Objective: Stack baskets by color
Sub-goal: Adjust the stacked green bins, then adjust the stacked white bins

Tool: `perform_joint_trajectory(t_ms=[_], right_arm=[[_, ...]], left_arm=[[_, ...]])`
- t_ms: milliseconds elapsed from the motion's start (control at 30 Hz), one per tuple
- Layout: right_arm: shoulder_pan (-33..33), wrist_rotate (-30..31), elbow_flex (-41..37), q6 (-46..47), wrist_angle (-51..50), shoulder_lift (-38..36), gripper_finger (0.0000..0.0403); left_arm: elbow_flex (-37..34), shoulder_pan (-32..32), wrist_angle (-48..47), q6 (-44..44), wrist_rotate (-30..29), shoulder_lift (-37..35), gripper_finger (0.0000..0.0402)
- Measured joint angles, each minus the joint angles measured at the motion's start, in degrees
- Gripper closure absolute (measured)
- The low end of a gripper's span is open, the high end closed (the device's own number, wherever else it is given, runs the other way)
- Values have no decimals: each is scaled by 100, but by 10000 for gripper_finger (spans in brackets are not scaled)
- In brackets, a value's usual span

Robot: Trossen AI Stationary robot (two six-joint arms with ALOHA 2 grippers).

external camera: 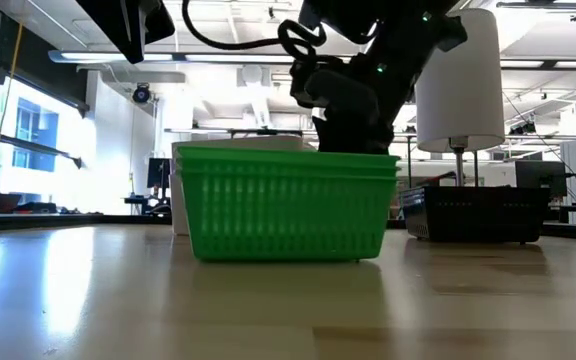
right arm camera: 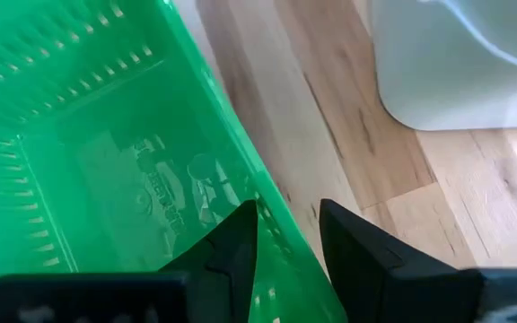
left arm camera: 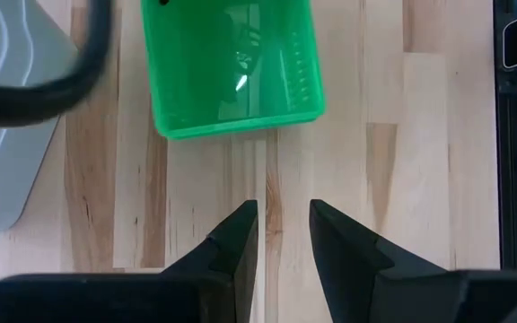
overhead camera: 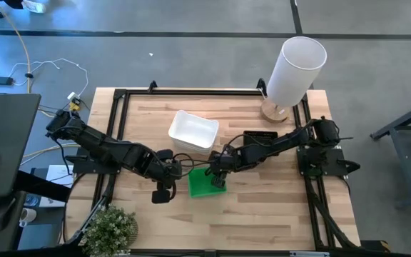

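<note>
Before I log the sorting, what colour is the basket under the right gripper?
Bright green basket, clearest in the low view.

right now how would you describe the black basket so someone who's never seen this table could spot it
Start at the tall white cylinder standing on its round wooden base at the far right corner of the wooden table. Just in front of that base sits the black basket, partly under the right arm. It is the only dark, slotted one; the white basket and green basket lie further left.
</note>
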Motion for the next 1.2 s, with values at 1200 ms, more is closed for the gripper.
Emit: perform_joint_trajectory(t_ms=[1200], right_arm=[[-575,-244,946,-1485,-194,-250,295]], left_arm=[[-9,-1,0,118,-19,0,312]])
